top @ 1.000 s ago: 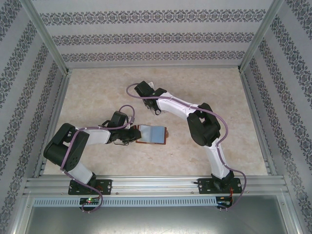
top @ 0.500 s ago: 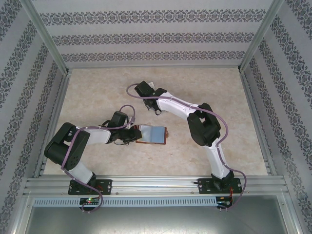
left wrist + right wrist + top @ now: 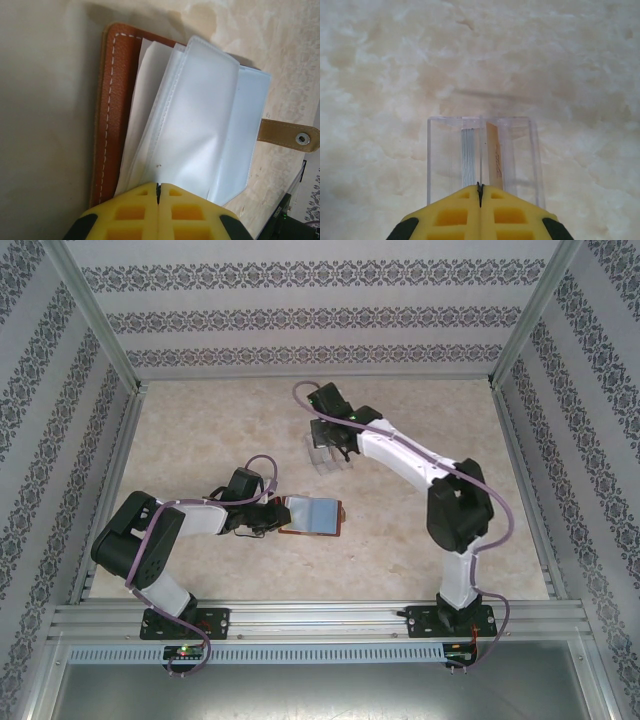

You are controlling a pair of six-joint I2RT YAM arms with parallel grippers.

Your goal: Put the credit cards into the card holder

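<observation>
The right arm has swung rightward and farther out. Its right gripper [image 3: 480, 186], now pinched shut, is rising well above the clear case [image 3: 515, 150], where the credit cards [image 3: 492, 155] stand on edge. The left gripper [image 3: 158, 186] stays closed at the open card holder [image 3: 107, 100], mid-table.

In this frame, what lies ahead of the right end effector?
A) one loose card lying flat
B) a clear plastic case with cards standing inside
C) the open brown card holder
B: the right wrist view shows the clear plastic case with cards on edge beyond the shut right end effector.
</observation>
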